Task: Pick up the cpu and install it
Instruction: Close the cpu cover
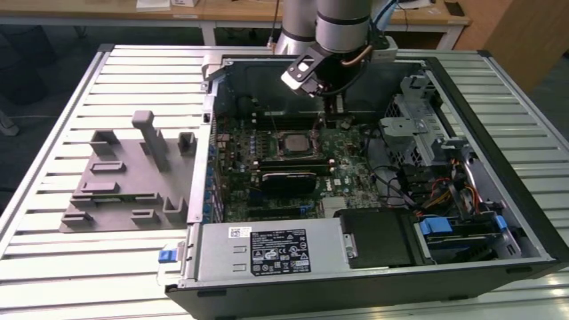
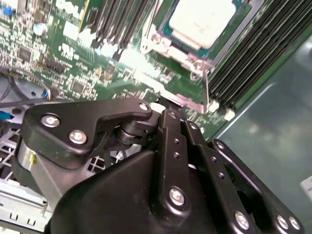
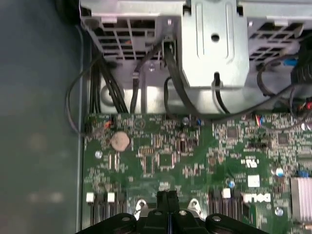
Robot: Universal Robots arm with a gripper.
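Gripper: the gripper (image 3: 168,197) hangs low over the motherboard (image 3: 161,146), its two black fingers pressed together with nothing between them.
Cpu: the cpu (image 1: 294,142) lies flat in the socket (image 2: 175,51), silvery top up, untouched.
Bearing: the gripper stands just off the socket's corner, toward the exterior view's right and the case's far wall, so the cpu lies back toward the exterior view's left.
Axis: square, no long side to favour.
Standing: by the look of it, already seated.

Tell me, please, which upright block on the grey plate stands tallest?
The slim post near the middle of the grey plate. It rises well above the squat blocks around it.
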